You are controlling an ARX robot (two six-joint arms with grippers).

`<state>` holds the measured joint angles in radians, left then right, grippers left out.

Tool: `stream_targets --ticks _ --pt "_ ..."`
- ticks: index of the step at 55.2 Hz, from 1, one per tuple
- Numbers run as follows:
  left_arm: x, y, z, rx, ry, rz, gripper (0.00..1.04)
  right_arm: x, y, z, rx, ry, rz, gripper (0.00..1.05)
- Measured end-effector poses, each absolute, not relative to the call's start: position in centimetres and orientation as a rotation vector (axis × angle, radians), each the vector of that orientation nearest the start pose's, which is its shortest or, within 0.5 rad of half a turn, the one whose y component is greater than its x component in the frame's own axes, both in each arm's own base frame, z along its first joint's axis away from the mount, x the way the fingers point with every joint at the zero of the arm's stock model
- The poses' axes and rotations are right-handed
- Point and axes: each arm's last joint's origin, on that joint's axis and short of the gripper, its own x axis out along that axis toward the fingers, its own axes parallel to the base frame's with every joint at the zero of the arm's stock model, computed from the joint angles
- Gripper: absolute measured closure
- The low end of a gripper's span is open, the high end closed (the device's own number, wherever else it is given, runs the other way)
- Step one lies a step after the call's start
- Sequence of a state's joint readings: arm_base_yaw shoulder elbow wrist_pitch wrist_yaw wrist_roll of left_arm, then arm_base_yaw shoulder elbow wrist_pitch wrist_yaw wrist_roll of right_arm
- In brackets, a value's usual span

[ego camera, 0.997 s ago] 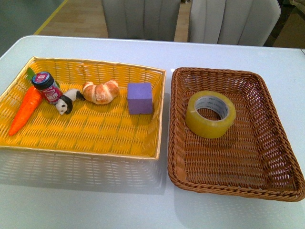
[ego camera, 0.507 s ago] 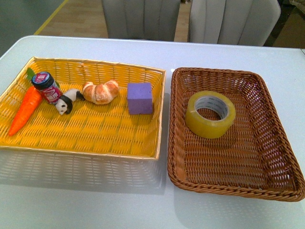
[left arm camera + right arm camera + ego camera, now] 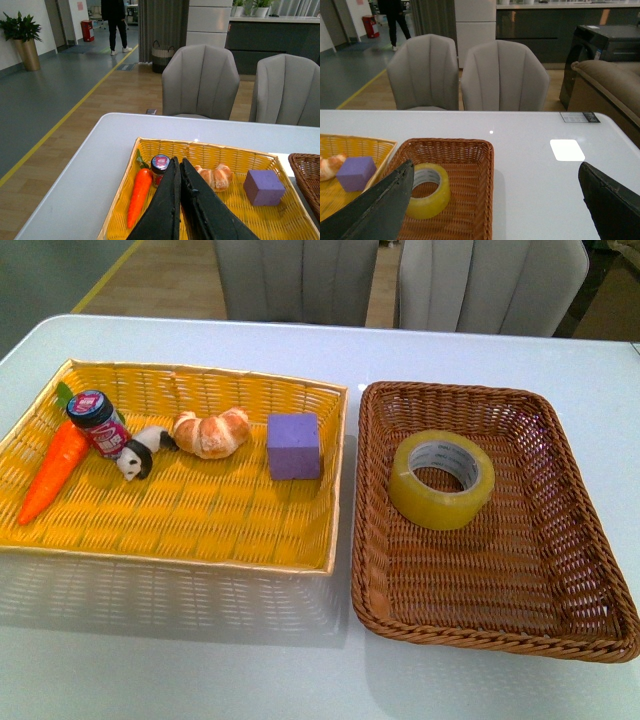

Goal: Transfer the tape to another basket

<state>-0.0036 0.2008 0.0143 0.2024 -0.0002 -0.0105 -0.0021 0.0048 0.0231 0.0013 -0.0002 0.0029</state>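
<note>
White counter (image 3: 300, 340) carries 2 baskets. Tape (image 3: 441, 479) lies flat in the brown basket (image 3: 600, 540), at 3 o'clock from the yellow basket (image 3: 180, 515). Left claw (image 3: 179, 167) is pinched together, empty; right claw (image 3: 495, 200) gapes wide.

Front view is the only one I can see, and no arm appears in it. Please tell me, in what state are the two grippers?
Observer: The left gripper is shut; in the left wrist view its fingers meet above the yellow basket.
Operator: And the right one?
Observer: The right gripper is open; its fingers stand wide apart, with the tape near one of them.
Operator: Does it hold the tape?
Observer: No. The tape lies free in the brown basket, touched by neither finger.
Operator: Anything behind the table that I cannot see?
Observer: A person stands far behind on the floor, seen in the left wrist view.
</note>
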Motion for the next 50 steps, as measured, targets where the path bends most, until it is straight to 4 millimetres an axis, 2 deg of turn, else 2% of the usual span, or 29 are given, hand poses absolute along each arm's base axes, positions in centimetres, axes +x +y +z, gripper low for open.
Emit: stream_targets --ticks 15,43,50 --pt "9.8 0.0 16.8 -0.01 -0.003 -0.004 1.03 9.7 0.0 17.1 0.003 -0.02 -0.002 0.09" --pt "9.8 0.0 16.7 -0.01 0.001 -0.003 1.03 9.7 0.0 17.1 0.003 -0.02 -0.002 0.09" --pt "9.8 0.0 16.7 -0.01 0.001 -0.003 0.82 9.7 0.0 17.1 0.003 -0.02 -0.002 0.09"
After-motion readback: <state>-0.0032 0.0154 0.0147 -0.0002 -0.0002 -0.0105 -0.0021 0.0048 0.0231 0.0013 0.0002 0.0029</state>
